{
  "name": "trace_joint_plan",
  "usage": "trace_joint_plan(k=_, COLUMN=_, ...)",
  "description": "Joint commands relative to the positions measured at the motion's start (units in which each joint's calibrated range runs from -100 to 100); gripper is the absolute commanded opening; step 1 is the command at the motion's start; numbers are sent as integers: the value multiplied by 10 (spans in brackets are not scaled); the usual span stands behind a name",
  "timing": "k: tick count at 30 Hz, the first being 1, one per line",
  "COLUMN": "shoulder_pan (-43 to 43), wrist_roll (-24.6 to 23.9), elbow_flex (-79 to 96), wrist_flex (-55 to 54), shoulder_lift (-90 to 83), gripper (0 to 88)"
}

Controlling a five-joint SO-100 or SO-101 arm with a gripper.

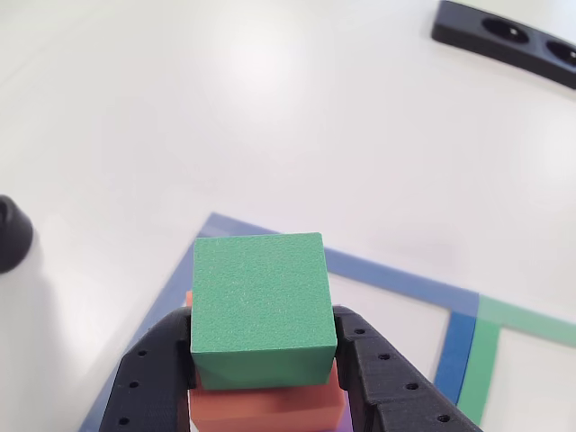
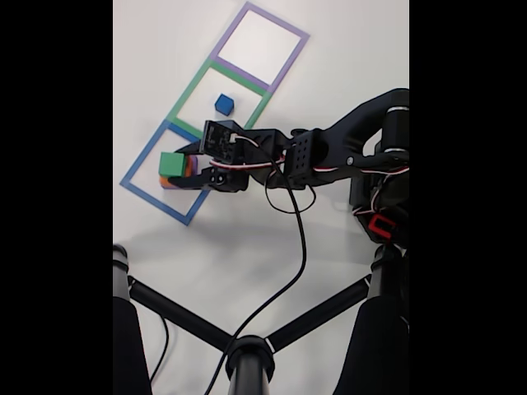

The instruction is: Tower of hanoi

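Matte foam green cube (image 1: 259, 301) pinched by black tool (image 1: 263, 360).

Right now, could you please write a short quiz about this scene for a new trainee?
1. True or false: the gripper has its fingers on both sides of the green block.
2. Which block lies directly under the green block? A) blue B) salmon-orange C) none
3. In the fixed view, the small blue cube sits inside the tape square of which colour?

Key:
1. True.
2. B, the salmon-orange block.
3. Green, the green tape square, the middle of the three.
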Motion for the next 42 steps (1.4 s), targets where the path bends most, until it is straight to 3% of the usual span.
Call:
trace_joint_plan(k=1, shoulder_pan=-5, wrist_roll=12, elbow_flex=-19, wrist_flex=-18, shoulder_lift=-2, gripper=134)
trace_joint_plan(k=24, shoulder_pan=2, wrist_roll=12, elbow_flex=-38, wrist_flex=-10, shoulder_lift=-65, gripper=249)
trace_joint_plan(k=28, shoulder_pan=3, wrist_roll=12, elbow_flex=-79, wrist_flex=88, shoulder_lift=-125, gripper=245)
trace_joint_plan(k=32, shoulder_pan=6, wrist_roll=12, elbow_flex=-119, wrist_flex=214, shoulder_lift=-196, gripper=182)
trace_joint_plan(k=38, shoulder_pan=31, wrist_roll=12, elbow_flex=-158, wrist_flex=502, shoulder_lift=-353, gripper=1)
trace_joint_plan(k=42, shoulder_pan=68, wrist_roll=12, elbow_flex=-215, wrist_flex=683, shoulder_lift=-417, gripper=0)
